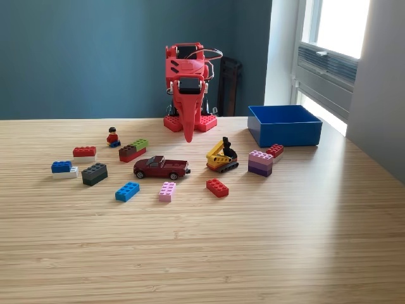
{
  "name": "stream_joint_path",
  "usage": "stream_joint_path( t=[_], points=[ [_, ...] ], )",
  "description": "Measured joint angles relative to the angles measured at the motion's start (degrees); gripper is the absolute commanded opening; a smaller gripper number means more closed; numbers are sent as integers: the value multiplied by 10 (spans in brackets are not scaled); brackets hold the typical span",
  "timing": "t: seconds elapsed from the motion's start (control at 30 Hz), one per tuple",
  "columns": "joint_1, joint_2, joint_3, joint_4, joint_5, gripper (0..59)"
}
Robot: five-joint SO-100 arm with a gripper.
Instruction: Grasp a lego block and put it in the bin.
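A wooden table [202, 253] fills the lower frame, with a red robot arm [187, 76] folded at centre top, its gripper [188, 136] slanting down toward the viewer with the tip pressed together just above the table. The blue bin [285, 125] sits at the right of the frame's middle, near the window [329, 44], long axis running left to right, open side up. Toys lie scattered between the arm and the viewer: a dark red toy car [161, 168] at centre, nose to the left, a yellow digger [222, 156] beside it, and a purple and pink stack [260, 163] with a small red brick [275, 150] just in front of the bin. A red brick [217, 187], pink brick [167, 191] and blue brick [127, 191] lie nearest the viewer. At the left are a minifigure [113, 137], a green, brown and red stack [133, 150], a red and white stack [84, 154], a blue and white stack [64, 170] and a dark grey brick [94, 173]
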Motion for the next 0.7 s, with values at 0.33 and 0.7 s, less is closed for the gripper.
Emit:
stream_joint_path(
  t=[0.33,0.7],
  points=[
    [0,0,0,0,0,1],
    [0,0,0,0,7,3]
  ],
)
